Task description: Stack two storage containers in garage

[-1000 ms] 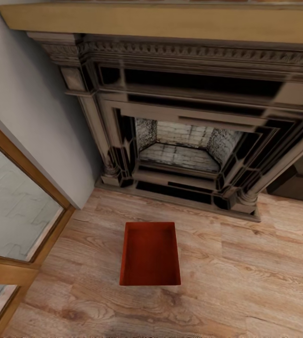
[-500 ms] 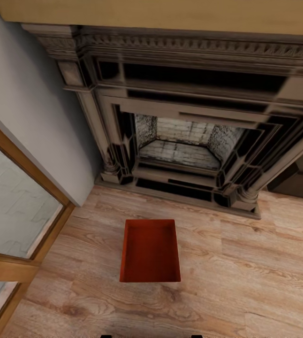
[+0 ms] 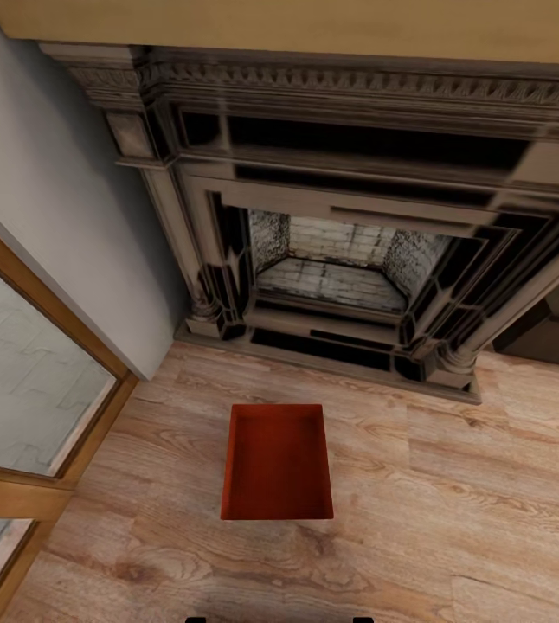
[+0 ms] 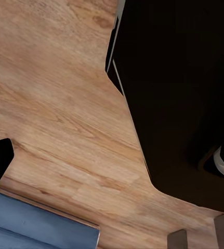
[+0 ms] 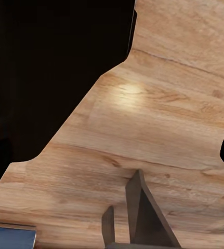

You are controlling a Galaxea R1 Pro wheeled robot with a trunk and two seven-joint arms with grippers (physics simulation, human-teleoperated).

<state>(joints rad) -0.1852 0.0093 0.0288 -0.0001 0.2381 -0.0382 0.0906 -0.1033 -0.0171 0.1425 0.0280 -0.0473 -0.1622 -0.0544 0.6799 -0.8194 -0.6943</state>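
On the light wood-plank floor [image 3: 452,519] of the living room, one orange-red storage container [image 3: 277,465] sits open side up, just before the hearth of the dark ornate fireplace [image 3: 340,234]. A glazed wooden door [image 3: 28,389] stands to its left. Both pincers are spread in the wrist views.

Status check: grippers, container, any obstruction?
Neither gripper holds anything. One storage container empty, upright on wood floor before fireplace. Nothing around it.
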